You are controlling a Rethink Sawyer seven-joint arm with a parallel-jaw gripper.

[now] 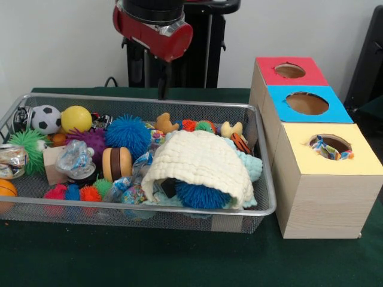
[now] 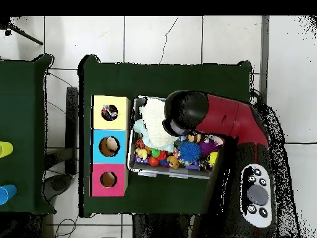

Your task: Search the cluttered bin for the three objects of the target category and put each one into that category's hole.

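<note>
My pincer [image 1: 162, 91], its opening hidden from me, hangs at the bin's [image 1: 263, 161] far rim; the printed fabric [image 1: 133, 192] lies nearer, slightly left.

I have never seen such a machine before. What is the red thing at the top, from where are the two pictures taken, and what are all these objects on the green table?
The red and black thing is a robot arm on a pedestal. Its gripper hangs above the far rim of the wire mesh basket; whether it is open or shut cannot be told, and it appears to hold nothing.

One picture is taken from across the table, facing the robot. The other looks straight down from above, where the arm covers much of the basket.

The basket is full of toys: a soccer ball, a yellow ball, spiky blue balls and a cream waffle cloth lying on top.

Beside it stand three wooden boxes with round holes, faced red, blue and yellow. A printed fabric piece sticks out of the yellow box's hole.
</note>
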